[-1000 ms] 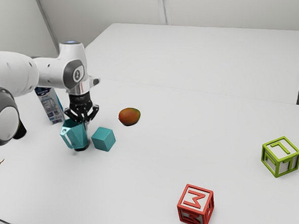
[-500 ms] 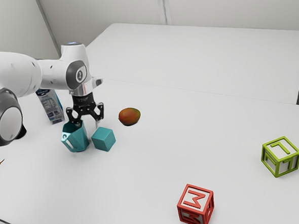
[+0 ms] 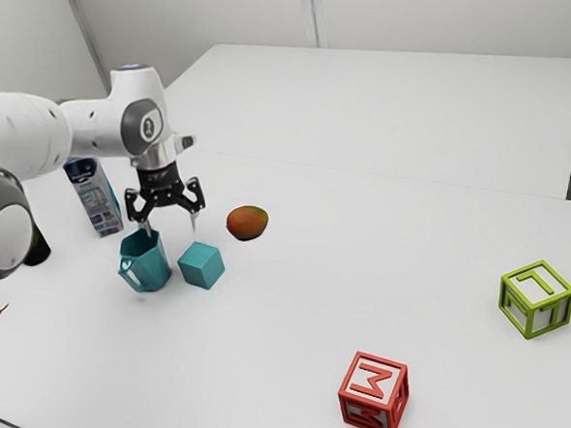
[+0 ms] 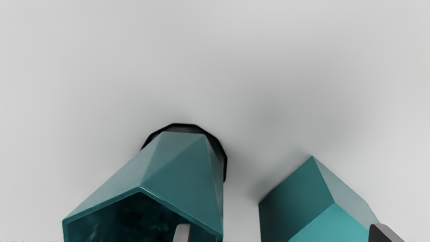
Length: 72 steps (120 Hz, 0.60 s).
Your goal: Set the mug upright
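Our mug [image 3: 150, 268] stands base down on the desk [image 3: 267, 358], mouth up, just beside the cube [image 3: 202, 266], so we judge the setting upright met and clearing away the step in hand. Our pincer [image 3: 171, 228] is spread, one fingertip [image 4: 182, 233] at the mug's mouth, the other by the cube. Next we should rise straight up, lest we catch the rim and tip it.

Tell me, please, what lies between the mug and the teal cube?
Nothing lies there: a narrow strip of bare tabletop separates the mug from the teal cube, as the wrist view shows.
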### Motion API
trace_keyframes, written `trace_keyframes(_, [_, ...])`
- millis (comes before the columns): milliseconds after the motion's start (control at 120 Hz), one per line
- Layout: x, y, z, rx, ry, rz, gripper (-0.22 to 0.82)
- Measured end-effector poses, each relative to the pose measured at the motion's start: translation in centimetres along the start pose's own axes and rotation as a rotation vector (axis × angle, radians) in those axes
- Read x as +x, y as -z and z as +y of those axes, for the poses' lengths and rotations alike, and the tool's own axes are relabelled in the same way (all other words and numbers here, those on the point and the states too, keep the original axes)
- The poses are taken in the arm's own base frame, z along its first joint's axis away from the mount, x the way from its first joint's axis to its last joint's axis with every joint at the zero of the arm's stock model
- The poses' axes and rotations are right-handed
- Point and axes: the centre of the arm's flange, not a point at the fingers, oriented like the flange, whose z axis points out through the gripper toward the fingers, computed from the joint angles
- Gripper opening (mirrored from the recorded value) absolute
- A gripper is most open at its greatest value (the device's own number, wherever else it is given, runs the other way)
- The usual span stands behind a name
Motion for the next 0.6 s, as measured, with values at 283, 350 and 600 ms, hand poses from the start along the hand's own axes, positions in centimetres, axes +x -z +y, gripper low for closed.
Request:
trace_keyframes(283, [-1.0,4.9,-1.3,-0.017,-0.035,0.039,0.6])
trace_keyframes(350, [-1.2,6.9,-2.3,-0.012,-0.054,0.066,0.6])
trace_keyframes(600, [-3.3,14.9,-7.1,0.004,-0.164,0.178,0.6])
